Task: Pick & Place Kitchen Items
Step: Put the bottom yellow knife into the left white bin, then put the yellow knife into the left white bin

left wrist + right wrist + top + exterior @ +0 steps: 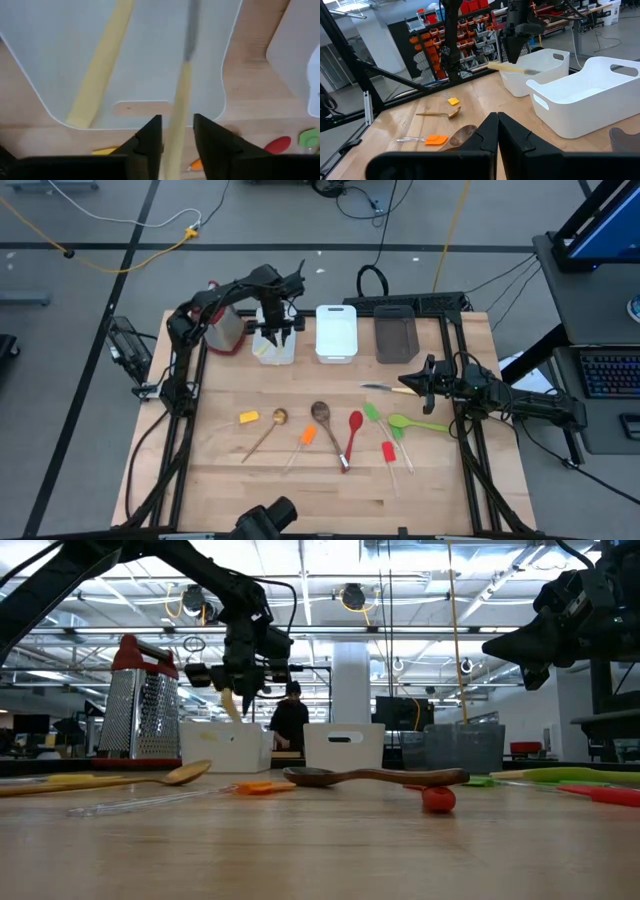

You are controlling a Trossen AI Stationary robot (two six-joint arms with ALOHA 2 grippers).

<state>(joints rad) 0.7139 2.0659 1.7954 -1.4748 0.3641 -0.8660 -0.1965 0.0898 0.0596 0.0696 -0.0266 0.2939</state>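
My left gripper (177,125) points steeply down over the left white bin (273,350). A pale-handled knife (181,95) runs between its fingers, blade over the bin. A narrow gap shows on each side of the handle, so the gripper is open. A second pale-handled utensil (100,65) lies flat inside that bin. In the low view the knife's handle (230,705) slants below the gripper (243,680). My right gripper (418,380) waits shut and level at the table's right, next to a knife (385,389) lying on the wood. My left gripper has its fingers on either side of the knife's pale handle (175,135), coming from above and slanting down, the knife lying across the fingers. A slit shows beside each finger, and I cannot tell whether either finger touches the handle.
Across the table's middle lie a yellow spatula (248,417), wooden spoons (265,435) (322,417), an orange spatula (305,438), a red spoon (352,435), green utensils (405,422) and a red spatula (390,455). A grater (225,330), a second white bin (336,332) and a grey bin (396,335) stand along the far edge.
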